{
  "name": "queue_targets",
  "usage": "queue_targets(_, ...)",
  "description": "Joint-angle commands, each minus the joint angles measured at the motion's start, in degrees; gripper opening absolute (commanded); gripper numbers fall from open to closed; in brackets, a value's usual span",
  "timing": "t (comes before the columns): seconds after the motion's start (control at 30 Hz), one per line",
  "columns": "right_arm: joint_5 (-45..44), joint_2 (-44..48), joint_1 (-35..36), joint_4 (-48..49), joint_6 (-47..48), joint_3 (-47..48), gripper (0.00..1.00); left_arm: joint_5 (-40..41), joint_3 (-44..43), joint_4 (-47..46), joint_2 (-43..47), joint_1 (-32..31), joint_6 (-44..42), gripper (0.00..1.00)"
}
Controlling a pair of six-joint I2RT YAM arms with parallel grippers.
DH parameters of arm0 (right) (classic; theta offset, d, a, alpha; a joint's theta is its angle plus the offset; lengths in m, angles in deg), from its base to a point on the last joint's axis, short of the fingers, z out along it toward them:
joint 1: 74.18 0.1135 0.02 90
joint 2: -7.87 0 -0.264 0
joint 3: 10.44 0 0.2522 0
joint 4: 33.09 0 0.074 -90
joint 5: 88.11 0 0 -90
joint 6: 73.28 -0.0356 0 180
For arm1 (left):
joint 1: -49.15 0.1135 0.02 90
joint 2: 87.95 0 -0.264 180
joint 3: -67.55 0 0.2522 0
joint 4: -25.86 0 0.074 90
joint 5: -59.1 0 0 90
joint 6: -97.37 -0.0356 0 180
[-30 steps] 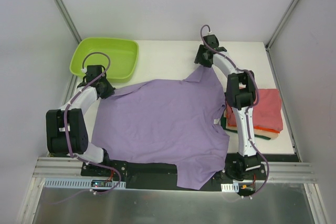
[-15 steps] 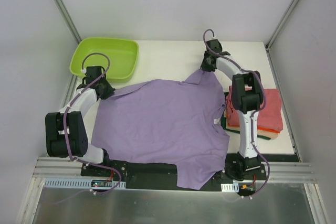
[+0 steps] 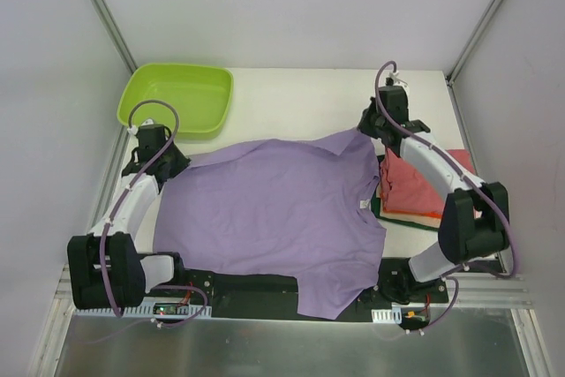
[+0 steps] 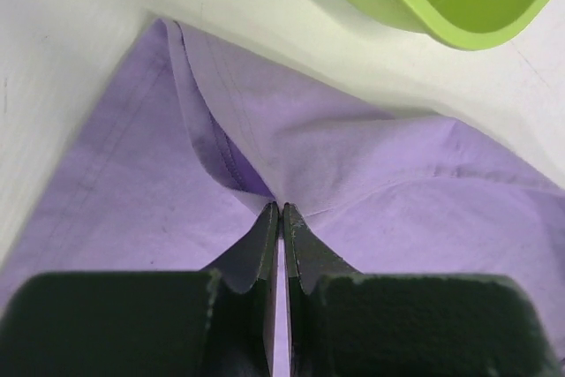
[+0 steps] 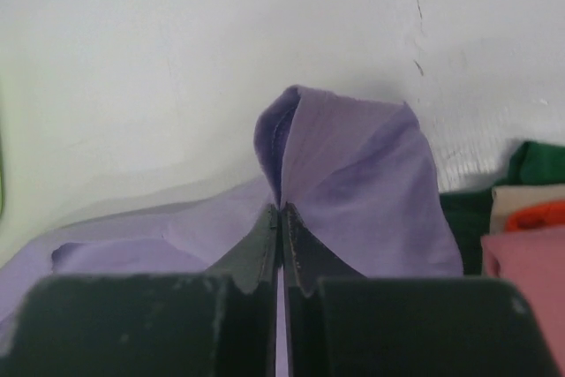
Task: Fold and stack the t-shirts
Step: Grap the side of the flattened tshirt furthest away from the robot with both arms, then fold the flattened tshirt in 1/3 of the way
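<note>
The large lilac-purple t-shirt (image 3: 274, 209) lies spread over the white table, one part hanging over the near edge. My left gripper (image 3: 175, 162) is shut on the shirt's far left corner; its wrist view shows the pinched cloth (image 4: 291, 156) bunched at the fingertips. My right gripper (image 3: 365, 127) is shut on the shirt's far right corner, with a raised fold of cloth (image 5: 353, 165) at its tips. A stack of folded shirts (image 3: 419, 187), pinkish-red on top with orange and dark green below, lies at the right, also in the right wrist view (image 5: 530, 253).
A lime-green plastic tub (image 3: 177, 97) stands at the far left corner, just beyond my left gripper; its rim (image 4: 459, 28) shows in the left wrist view. Bare white table lies beyond the shirt. Grey walls enclose the table.
Both grippers pulled the shirt's far edge outward and nearer: the right moved right toward the folded stack, the left moved slightly left and nearer. The shirt's far edge is stretched flatter.
</note>
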Motion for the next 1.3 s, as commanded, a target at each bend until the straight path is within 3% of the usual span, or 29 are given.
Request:
queue_targets(0.0, -1.94, 8.28, 0.93, -1.29, -2.12, -5.72, 0.00, 3.97, 2.40, 0.32, 5.63, 0.62, 1.83, 0.00)
queue_targets(0.13, -2.21, 14.53, 1.81, -3.66, -1.25, -10.12, 0.01, 9.51, 3.28, 2.52, 8.54, 1.06, 2.36, 0.00)
queue_targets(0.47, -0.89, 25.08, 3.30, -9.99, -0.28, -15.75, 0.00, 10.31, 2.93, 4.02, 9.42, 4.75, 2.10, 0.00)
queue_targets(1.0, -10.46, 35.80, 14.90, -20.36, -8.18, -23.57, 0.03, 11.01, 4.33, 4.02, 7.93, 5.37, 1.22, 0.00)
queue_targets(1.27, -8.97, 37.57, 17.63, -21.68, -9.68, -26.91, 0.04, 10.57, 4.86, 4.02, 7.22, 5.72, 1.31, 0.00)
